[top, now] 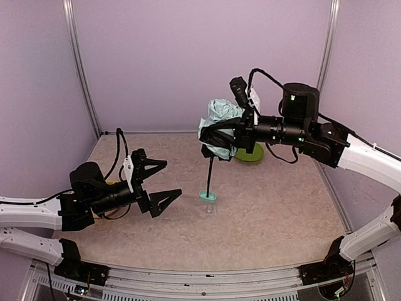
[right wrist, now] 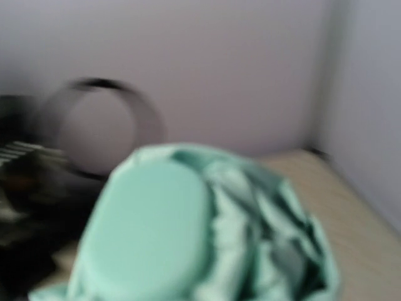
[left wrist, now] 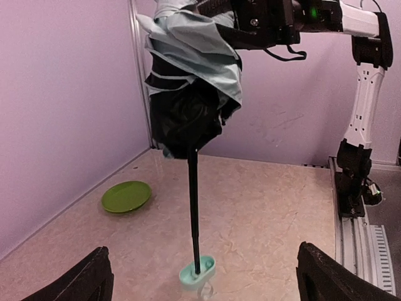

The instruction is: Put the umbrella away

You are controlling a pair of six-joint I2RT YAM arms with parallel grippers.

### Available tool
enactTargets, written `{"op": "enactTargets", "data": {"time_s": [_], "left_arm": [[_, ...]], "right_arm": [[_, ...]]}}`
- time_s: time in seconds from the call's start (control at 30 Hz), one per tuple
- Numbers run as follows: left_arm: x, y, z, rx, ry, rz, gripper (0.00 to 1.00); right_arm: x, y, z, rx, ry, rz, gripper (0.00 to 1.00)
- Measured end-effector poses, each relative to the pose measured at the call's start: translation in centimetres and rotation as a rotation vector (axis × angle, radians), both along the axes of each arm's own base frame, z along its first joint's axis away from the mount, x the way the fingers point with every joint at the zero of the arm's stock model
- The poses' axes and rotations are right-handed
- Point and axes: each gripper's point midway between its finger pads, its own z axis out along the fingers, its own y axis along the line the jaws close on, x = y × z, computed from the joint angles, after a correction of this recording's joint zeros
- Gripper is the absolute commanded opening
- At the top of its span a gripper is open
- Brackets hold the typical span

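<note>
Top external view, right gripper (top: 227, 135) clamping the umbrella (top: 220, 113) by its bunched canopy, shaft hanging down towards the table (top: 282, 207), left gripper (top: 173, 178) hovering nearby, fingers spread wide.

Bare table (top: 269, 213) between left tool (top: 173, 178) and umbrella (top: 219, 114)

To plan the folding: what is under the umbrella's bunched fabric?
A thin black shaft runs down to the mint handle, in the air above the table. The shaft's upper end is covered by the fabric.
</note>
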Motion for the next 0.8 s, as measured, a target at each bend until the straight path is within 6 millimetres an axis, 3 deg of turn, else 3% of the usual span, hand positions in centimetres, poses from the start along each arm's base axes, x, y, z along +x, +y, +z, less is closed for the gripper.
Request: {"op": "enactTargets", "data": {"time_s": [0.07,0.2,0.37,0.43,0.5,0.57,0.6,0.73,0.8], "left_arm": [[0.5,1.7,0.3,-0.011,-0.007,0.061,0.99],[1.0,3.9,3.1,-0.073,-0.058,0.137,0.99],[1.5,4.5,3.5,-0.066,-0.063,0.175,0.99],[1.6,4.4,3.3,-0.053,-0.056,0.175,0.99],[1.6,4.3,3.2,-0.048,-0.053,0.175,0.99],[1.7,4.2,3.1,-0.045,-0.051,0.175,0.99],[1.7,4.1,3.0,-0.042,-0.050,0.175,0.99],[1.9,3.8,2.8,-0.032,-0.044,0.174,0.99],[2.0,3.8,2.9,-0.031,-0.044,0.174,0.99]], "right_arm": [[2.6,-1.8,0.6,-0.031,-0.002,-0.129,0.00],[6.1,-4.9,3.2,-0.074,-0.032,-0.328,0.00],[7.0,-7.6,9.1,-0.032,-0.125,-0.464,0.00],[7.1,-8.3,9.8,-0.015,-0.142,-0.495,0.00],[7.3,-8.8,8.3,-0.008,-0.152,-0.509,0.00],[7.5,-8.9,4.3,-0.011,-0.138,-0.499,0.00],[7.8,-9.0,0.7,-0.028,-0.111,-0.494,0.00],[8.9,-9.8,-18.2,-0.204,0.095,-0.512,0.00],[7.4,-11.7,-28.6,-0.345,0.249,-0.527,0.00]]}}
